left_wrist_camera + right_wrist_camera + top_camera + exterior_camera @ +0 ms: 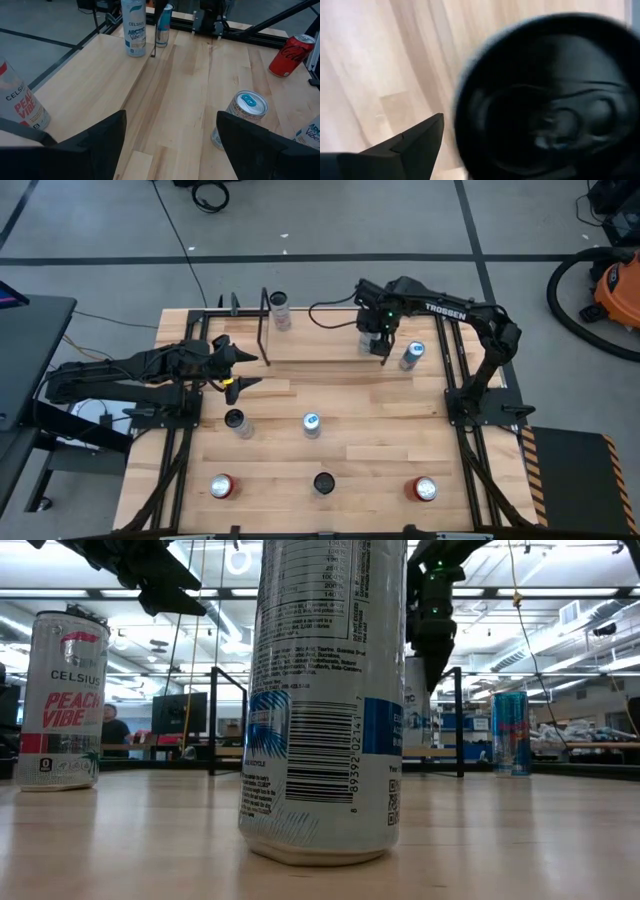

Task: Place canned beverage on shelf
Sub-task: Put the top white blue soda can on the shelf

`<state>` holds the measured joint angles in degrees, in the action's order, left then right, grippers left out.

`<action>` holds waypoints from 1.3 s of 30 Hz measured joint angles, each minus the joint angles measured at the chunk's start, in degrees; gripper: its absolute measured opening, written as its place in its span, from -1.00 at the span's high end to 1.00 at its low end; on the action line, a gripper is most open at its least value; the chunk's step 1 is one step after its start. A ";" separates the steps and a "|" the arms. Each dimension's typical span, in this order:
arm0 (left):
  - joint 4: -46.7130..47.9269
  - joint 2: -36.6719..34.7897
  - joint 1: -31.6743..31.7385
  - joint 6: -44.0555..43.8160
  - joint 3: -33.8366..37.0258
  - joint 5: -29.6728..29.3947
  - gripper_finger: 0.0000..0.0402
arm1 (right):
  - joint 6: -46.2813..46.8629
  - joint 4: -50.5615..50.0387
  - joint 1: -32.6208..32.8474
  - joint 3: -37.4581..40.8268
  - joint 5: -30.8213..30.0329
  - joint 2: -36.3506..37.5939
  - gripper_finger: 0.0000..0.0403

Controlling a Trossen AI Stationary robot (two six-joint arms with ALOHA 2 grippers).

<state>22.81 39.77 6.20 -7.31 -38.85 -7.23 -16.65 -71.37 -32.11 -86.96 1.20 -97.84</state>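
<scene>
Two dark arms work over the pale butcher-block table [380,405]. On the low light-wood shelf [320,345] the right gripper [376,346] stands over a dark-topped can [550,107], grip unclear; nearby stands a blue-topped can [411,356]. Left gripper [243,369] hovers spread, empty.

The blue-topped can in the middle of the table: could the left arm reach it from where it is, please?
Probably yes: the left gripper is open, and only bare table lies between it and the blue-topped can.

table [380,420]: light wood, cans scattered
shelf [320,348]: under right gripper [378,346], white can [279,311] far end
</scene>
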 joint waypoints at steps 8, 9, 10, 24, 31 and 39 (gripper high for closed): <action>0.00 0.00 -0.02 0.00 0.00 0.01 -0.55 | 3.03 -1.15 0.56 -1.77 -0.15 -0.04 -0.69; 0.00 0.00 -0.01 0.00 0.00 -0.01 -0.55 | 3.20 -0.90 0.56 -2.58 -0.14 -0.04 -0.69; 0.00 0.00 0.00 0.00 0.00 0.00 -0.55 | 3.44 -0.88 0.56 -3.49 -0.14 -0.04 -0.69; 0.22 0.00 -0.01 0.27 0.00 -0.01 -0.55 | 13.37 -1.71 0.68 -9.16 -3.51 -0.02 -0.69; 0.22 0.00 0.00 0.38 0.00 0.00 -0.55 | 14.18 -1.34 1.36 -9.16 -3.46 -0.02 -0.66; 0.22 0.00 -0.02 0.42 0.00 -0.01 -0.55 | 11.96 -1.37 1.53 -9.16 -3.14 -0.02 -0.43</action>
<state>23.03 39.77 6.17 -6.90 -38.85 -7.25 -4.69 -72.73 -30.59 -96.12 -1.93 -97.86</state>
